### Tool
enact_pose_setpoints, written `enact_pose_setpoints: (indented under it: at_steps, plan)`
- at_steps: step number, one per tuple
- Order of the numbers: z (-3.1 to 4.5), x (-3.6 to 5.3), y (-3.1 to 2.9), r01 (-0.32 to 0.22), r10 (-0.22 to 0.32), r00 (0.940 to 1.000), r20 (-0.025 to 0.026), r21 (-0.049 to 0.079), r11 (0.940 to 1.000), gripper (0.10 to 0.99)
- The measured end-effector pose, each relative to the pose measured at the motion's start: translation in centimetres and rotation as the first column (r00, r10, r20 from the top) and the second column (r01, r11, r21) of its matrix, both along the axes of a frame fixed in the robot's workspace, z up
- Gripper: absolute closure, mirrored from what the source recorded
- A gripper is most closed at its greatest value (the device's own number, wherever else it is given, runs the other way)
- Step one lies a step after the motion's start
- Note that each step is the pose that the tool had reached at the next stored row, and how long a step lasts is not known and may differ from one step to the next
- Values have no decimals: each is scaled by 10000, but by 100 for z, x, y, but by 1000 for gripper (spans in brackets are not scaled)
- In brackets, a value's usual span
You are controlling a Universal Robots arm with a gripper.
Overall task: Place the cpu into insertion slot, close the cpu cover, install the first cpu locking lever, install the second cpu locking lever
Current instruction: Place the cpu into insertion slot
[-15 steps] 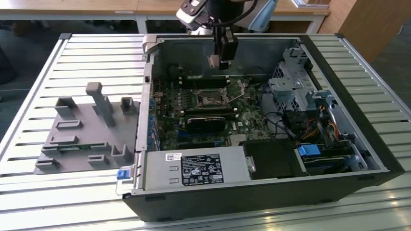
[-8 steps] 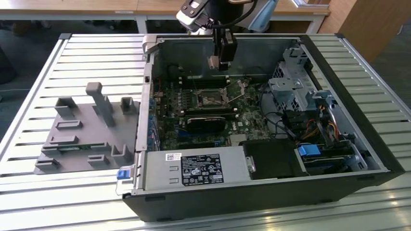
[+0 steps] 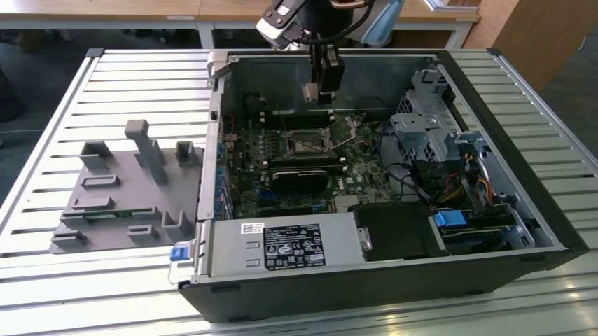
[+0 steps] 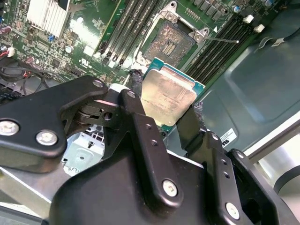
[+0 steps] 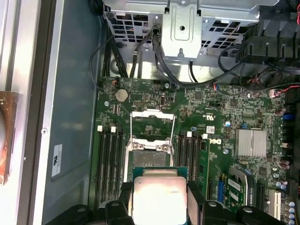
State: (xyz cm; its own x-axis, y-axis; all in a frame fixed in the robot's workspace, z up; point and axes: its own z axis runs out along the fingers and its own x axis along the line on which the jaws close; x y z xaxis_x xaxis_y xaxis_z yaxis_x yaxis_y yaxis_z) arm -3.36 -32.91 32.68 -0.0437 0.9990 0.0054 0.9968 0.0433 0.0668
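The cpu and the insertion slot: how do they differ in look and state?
The small flat silver-grey cpu has a bright metal face; the square silver-framed insertion slot has a dark grid centre. The cpu is gripped in the tool, off the board; the insertion slot lies empty on the green circuit board. Both are square.

Lab workshop: open computer case (image 3: 374, 297) on slatted aluminium bench (image 3: 56, 297).

The arm (image 3: 285, 17) is seen at the top middle of the exterior view, reaching down. The gripper (image 3: 320, 95) is pointed straight down. In both wrist views the two black fingers (image 4: 140, 126) are pressed against opposite edges of the cpu (image 4: 169, 93), which is held flat between them.
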Motion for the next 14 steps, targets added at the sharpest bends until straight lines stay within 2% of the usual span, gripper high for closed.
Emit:
enact_pose_setpoints:
  at_steps: [14]
  plan:
    - [-89,0,20,74,-74,10000,0,-8,10000,541]
